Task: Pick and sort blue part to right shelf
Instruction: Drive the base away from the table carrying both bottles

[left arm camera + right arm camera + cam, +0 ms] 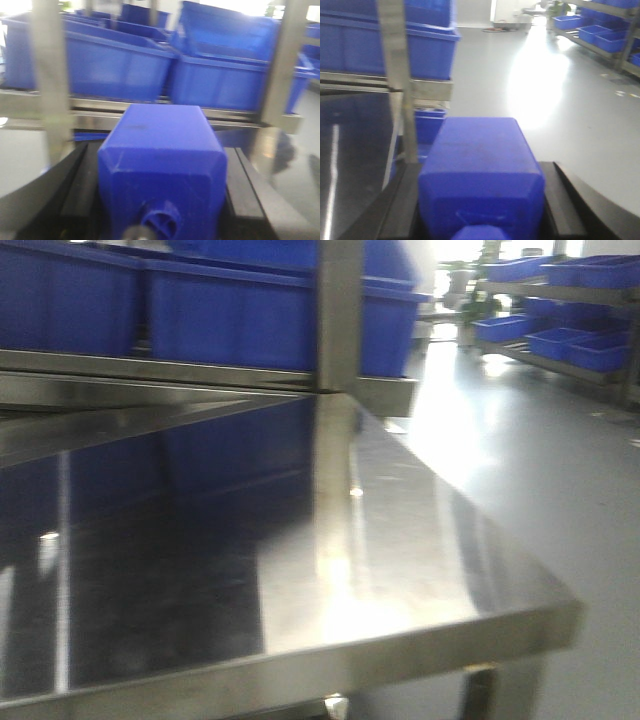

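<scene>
Fingers (82,187) of the left gripper (162,150) are closed flat against the side walls of the blue part (160,145), its cap toward the camera, still well away from the right shelf (50,85). The right gripper (480,165) clamps a similar blue block (480,155). We judge the part light, rigid and smooth. Its broad flat sides offer the surest hold, not the sloped shoulders.

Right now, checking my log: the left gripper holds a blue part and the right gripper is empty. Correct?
No. The left gripper does hold a blue part, but the right gripper is not empty: the right wrist view shows a second blue part clamped in it.
</scene>
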